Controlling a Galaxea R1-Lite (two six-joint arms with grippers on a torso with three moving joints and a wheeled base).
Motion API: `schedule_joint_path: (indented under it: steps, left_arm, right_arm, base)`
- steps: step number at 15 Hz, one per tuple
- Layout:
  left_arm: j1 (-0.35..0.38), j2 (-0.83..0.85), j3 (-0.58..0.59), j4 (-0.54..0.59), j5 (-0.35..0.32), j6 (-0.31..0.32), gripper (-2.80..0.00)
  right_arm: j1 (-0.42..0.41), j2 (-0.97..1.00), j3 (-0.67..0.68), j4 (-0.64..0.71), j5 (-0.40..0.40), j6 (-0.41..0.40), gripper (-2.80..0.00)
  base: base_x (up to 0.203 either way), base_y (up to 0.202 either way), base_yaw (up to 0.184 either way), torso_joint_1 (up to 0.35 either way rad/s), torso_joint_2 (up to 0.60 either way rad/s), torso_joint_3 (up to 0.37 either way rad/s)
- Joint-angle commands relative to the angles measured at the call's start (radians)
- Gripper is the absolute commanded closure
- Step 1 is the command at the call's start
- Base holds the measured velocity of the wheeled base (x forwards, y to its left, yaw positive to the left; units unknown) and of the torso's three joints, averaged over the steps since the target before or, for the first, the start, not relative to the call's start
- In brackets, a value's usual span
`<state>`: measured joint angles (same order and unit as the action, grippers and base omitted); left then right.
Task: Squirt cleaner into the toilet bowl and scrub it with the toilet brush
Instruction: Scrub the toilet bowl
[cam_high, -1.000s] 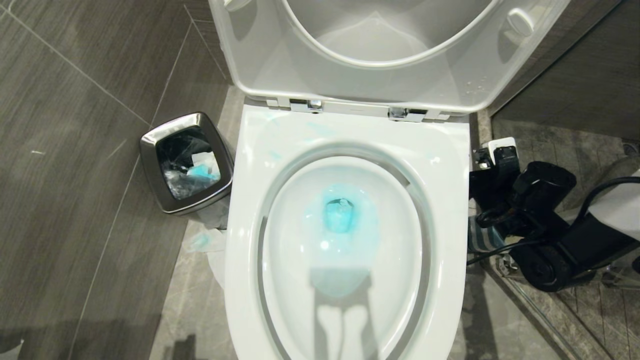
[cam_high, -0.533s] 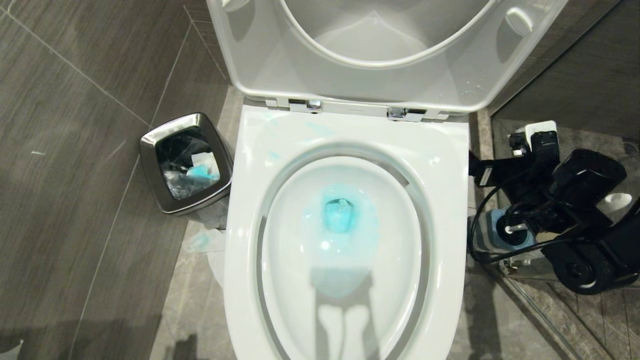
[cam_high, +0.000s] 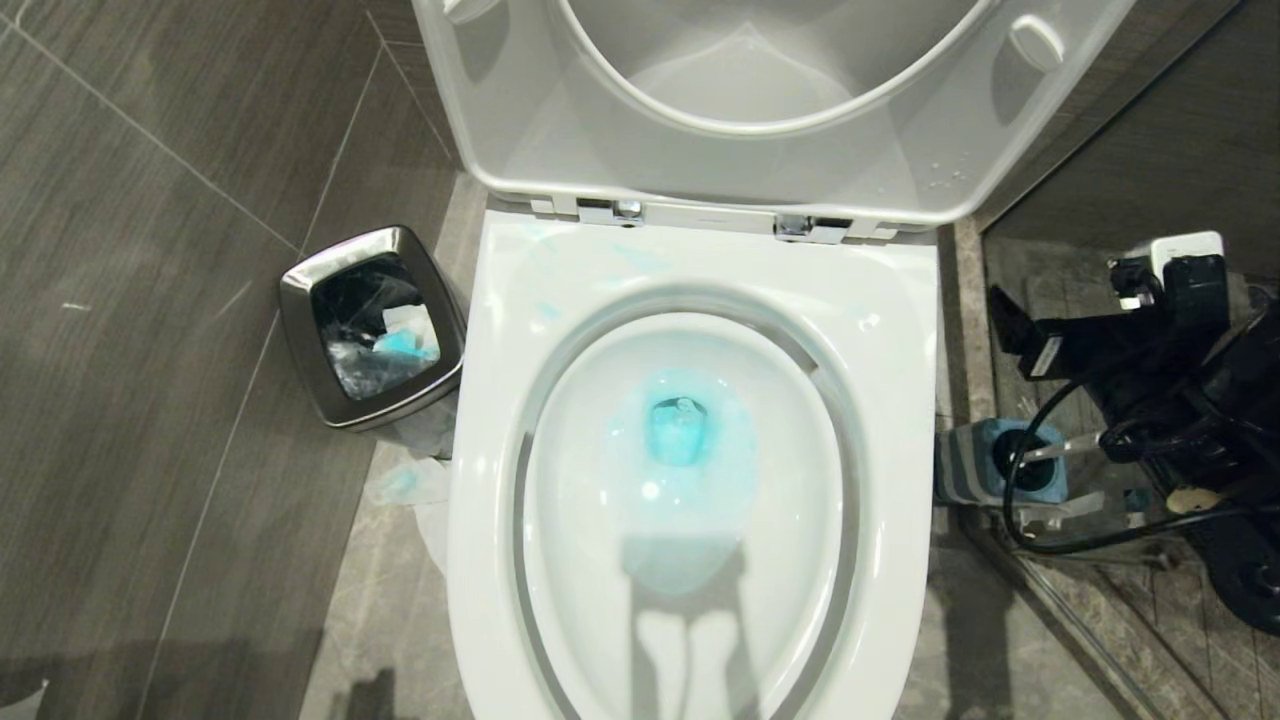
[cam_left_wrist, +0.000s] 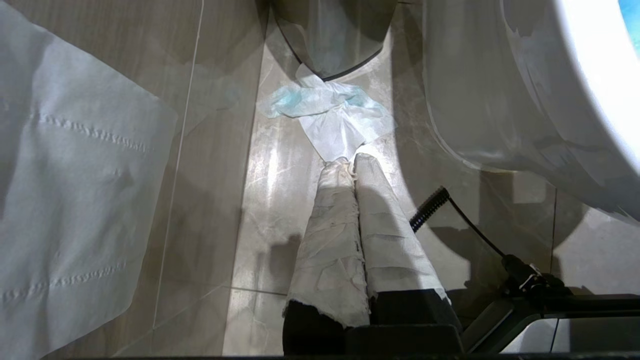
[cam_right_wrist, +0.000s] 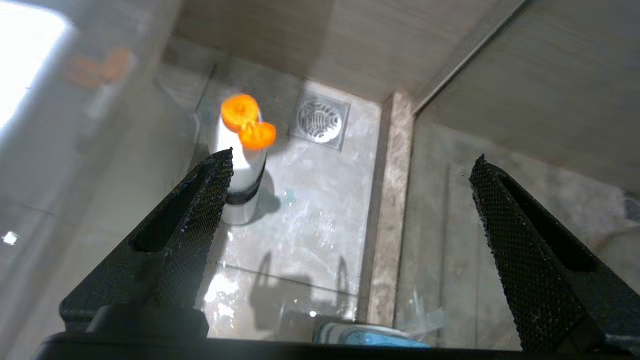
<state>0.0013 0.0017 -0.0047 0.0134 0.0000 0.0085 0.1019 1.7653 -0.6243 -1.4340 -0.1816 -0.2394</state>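
Head cam steeply down over toilet bowl (cam_high: 905, 330); wrist cams low, floorward.

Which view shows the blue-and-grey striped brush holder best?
The head view: the blue-and-grey striped brush holder stands on the floor right of the white ceramic toilet bowl, partly behind the right arm's cables. The right wrist view catches only a blue sliver at its edge; the left wrist view shows none.

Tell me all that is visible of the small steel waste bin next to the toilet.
The waste bin stands upright on the light grey tiled floor, on the robot's left of the toilet bowl, close to its side. It looks like brushed steel, with a rounded square rim, and its walls narrow downward. It has no lid on. Inside is a clear, crumpled plastic liner holding white paper stained turquoise. Crumpled tissue, partly blue, lies on the floor at its base. Neither gripper is near it.
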Motion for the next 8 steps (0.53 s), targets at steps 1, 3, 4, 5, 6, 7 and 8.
schedule_joint_path:
  steps: [1,3,4,5,6,7,8]
  left_arm:
    - [0.0,0.001,0.0,0.0,0.0,-0.001,0.0]
    - [0.0,0.001,0.0,0.0,0.0,-0.002,0.0]
    - [0.0,0.001,0.0,0.0,0.0,-0.001,0.0]
    - [0.0,0.001,0.0,0.0,0.0,-0.001,0.0]
    - [0.0,0.001,0.0,0.0,0.0,-0.001,0.0]
    - [0.0,0.001,0.0,0.0,0.0,-0.002,0.0]
    - [0.0,0.001,0.0,0.0,0.0,-0.002,0.0]
  right_arm:
    - [0.0,-0.077,0.029,0.003,-0.001,-0.002,-2.8]
    - [0.001,-0.12,0.031,0.043,-0.001,-0.003,-2.8]
    - [0.001,-0.141,0.029,0.067,-0.001,-0.003,-2.8]
    - [0.001,-0.162,0.025,0.09,-0.001,-0.003,-2.8]
    - [0.001,-0.181,0.023,0.113,-0.001,-0.003,-2.8]
    - [0.001,-0.2,0.022,0.139,-0.001,-0.003,-2.8]
    - [0.001,-0.216,0.021,0.163,0.0,-0.003,-2.8]
  base:
    - [0.0,0.0,0.0,0.0,0.0,0.0]
    - [0.0,0.0,0.0,0.0,0.0,0.0]
    - [0.0,0.0,0.0,0.0,0.0,0.0]
    - [0.0,0.0,0.0,0.0,0.0,0.0]
    - [0.0,0.0,0.0,0.0,0.0,0.0]
    - [0.0,0.0,0.0,0.0,0.0,0.0]
    - [0.0,0.0,0.0,0.0,0.0,0.0]
